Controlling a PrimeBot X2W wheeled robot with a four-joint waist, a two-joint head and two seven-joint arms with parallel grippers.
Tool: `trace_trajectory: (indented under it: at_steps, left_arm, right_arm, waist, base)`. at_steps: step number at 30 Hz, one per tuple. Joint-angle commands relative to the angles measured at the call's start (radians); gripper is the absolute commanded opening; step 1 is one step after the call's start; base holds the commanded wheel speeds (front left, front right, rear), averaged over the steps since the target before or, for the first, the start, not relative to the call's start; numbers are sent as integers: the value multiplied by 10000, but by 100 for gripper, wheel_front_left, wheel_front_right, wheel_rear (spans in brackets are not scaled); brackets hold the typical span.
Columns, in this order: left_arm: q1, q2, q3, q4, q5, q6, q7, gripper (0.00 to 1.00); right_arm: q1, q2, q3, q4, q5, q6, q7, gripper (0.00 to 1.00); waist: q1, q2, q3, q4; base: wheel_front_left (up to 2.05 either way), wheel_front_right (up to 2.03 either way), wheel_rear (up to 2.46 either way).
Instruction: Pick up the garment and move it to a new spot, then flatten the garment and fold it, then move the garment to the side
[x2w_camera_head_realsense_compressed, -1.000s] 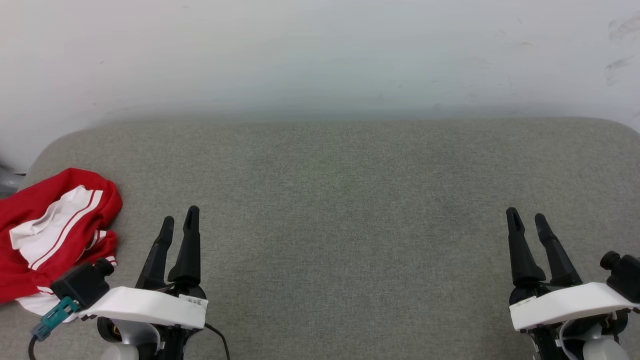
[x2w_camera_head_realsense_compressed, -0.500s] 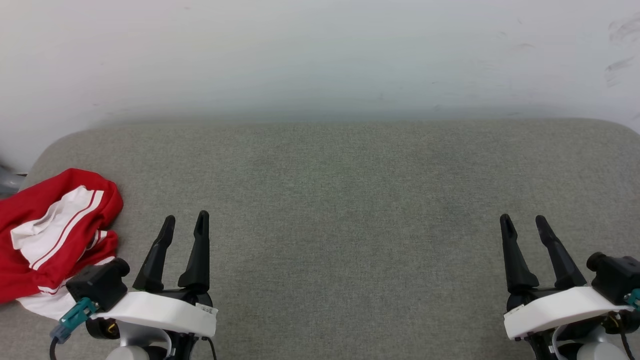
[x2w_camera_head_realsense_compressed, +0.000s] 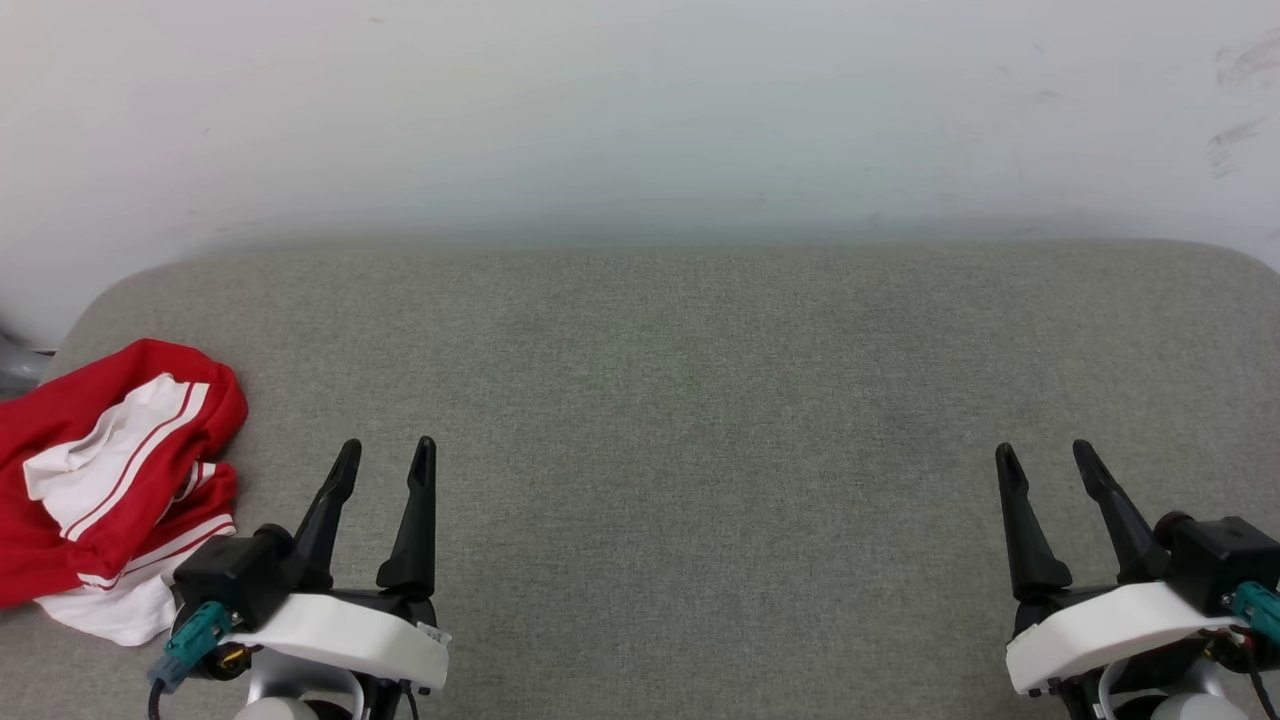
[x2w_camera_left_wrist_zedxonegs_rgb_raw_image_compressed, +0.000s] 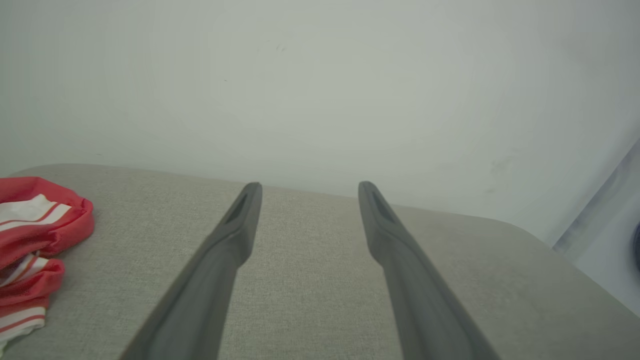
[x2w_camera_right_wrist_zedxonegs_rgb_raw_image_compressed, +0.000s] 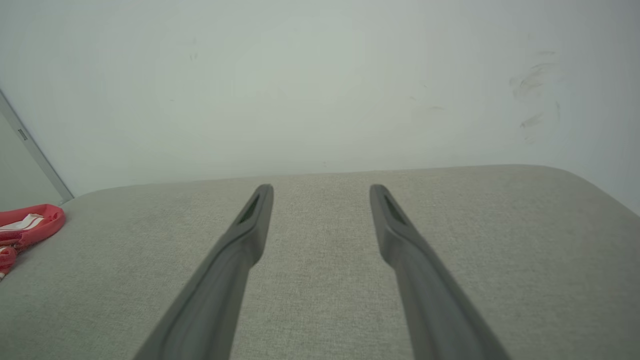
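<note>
Head cam, op's seat: the garment (x2w_camera_head_realsense_compressed: 110, 480) lies bunched at the lower left of the frame, on the left end of the grey bench (x2w_camera_head_realsense_compressed: 700, 400), unfolded & not held. My left end effector (x2w_camera_head_realsense_compressed: 387, 452), fingers spread & empty, sits just beside it. The right end effector (x2w_camera_head_realsense_compressed: 1043, 455), likewise spread & empty, is at lower right, well apart. I judge nothing's done yet: pick-up, flatten, fold & move aside all remain.

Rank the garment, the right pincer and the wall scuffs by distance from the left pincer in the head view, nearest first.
1. garment: just left of the left pincer.
2. right pincer: far across, on the right side.
3. wall scuffs: beyond that, upper right.
</note>
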Motion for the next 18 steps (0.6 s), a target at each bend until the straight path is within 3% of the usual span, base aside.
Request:
trace_trajectory:
  at_steps: [1,18]
  left_arm:
    - [34,17,-5,-49,212,3,-71,100]
    - [42,-62,-8,466,1731,3,-476,100]
  right_arm:
    - [56,14,-13,-137,-204,-3,24,100]
    - [201,17,-89,-234,-1537,-3,-189,100]
  waist:
    - [-1,0,2,7]
    - [-1,0,-6,28]
  base:
    - [0,0,0]
    - [0,0,0]
